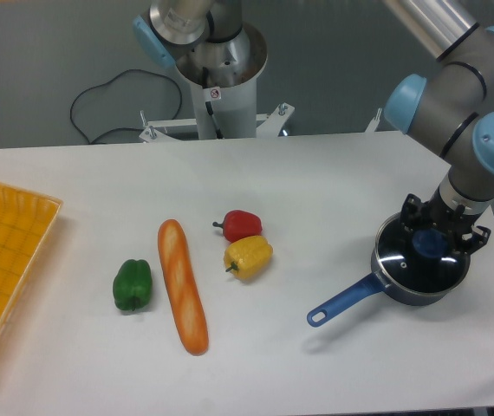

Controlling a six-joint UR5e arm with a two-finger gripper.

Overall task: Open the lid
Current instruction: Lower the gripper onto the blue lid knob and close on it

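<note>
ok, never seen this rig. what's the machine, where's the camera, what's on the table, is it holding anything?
It is one grey jointed robot arm with blue joint caps, and its black two-finger gripper points down. A single fixed camera looks down on the white table from the front. On the right stands a dark saucepan with a blue handle, covered by the round clear glass lid with a blue knob. The gripper sits right at that knob, fingers either side, but whether they are clamped on it cannot be told. In the middle lie a red pepper, a yellow pepper, a long orange baguette and a green pepper. A yellow tray is at the left edge.
</note>
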